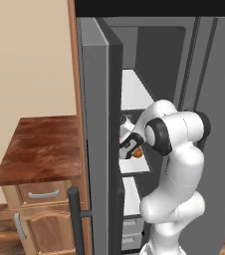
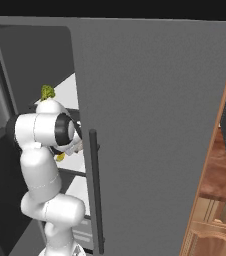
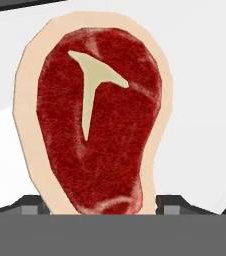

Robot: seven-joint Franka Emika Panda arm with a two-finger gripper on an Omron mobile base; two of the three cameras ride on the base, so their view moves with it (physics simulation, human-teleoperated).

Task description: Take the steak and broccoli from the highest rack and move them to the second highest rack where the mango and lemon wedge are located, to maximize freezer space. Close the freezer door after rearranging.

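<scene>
While the arm reached into the freezer (image 1: 149, 55), the steak (image 3: 97, 120) was held up by the gripper above a white shelf panel (image 3: 200, 75), its lower end sitting between the two dark fingertips (image 3: 172, 204) (one tip on each side of it). The fingertips stood apart on either side of the steak, holding it. In the left base view the mango (image 1: 137, 154) showed just beside the hand, on the shelf below the highest rack (image 1: 134, 89). The broccoli (image 2: 47, 92) sat on the upper shelf, just above the arm's elbow. The freezer door (image 2: 150, 140) stood open beside the freezer.
</scene>
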